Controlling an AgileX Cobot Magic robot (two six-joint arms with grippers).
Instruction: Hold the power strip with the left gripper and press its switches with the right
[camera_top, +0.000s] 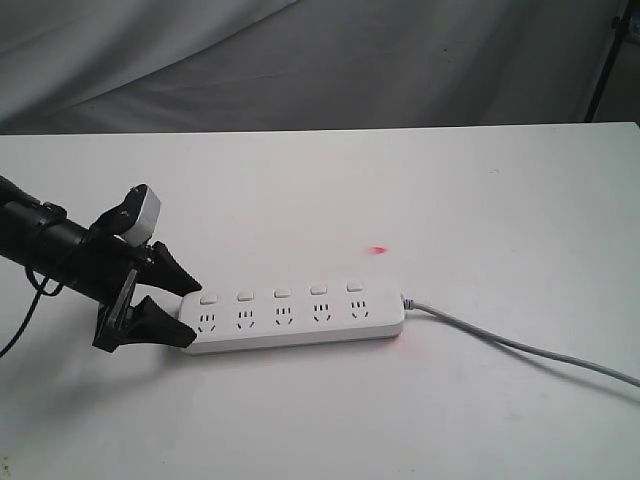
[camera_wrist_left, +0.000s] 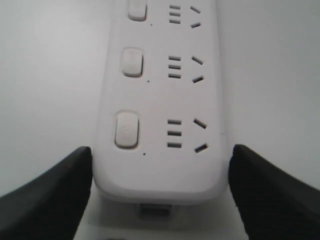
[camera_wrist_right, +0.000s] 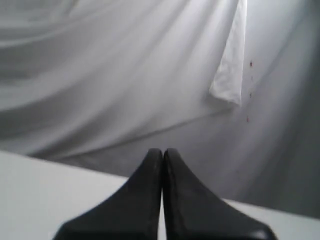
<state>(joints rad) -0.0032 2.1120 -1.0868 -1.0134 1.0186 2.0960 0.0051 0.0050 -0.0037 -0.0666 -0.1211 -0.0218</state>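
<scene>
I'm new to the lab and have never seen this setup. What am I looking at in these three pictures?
A two-armed robot at a white table. One camera watches from outside; the other two sit on the wrists. On the table lies a long white plastic power strip with five small white switches and a grey-white cord. The black wedge-fingered left gripper straddles the strip's end, one finger on each side. The right gripper is shut, empty, and faces a grey cloth backdrop.

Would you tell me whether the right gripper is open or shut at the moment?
Shut. In its wrist view the right gripper shows its two black fingers pressed together at their tips, holding nothing, aimed at the grey backdrop cloth.
</scene>
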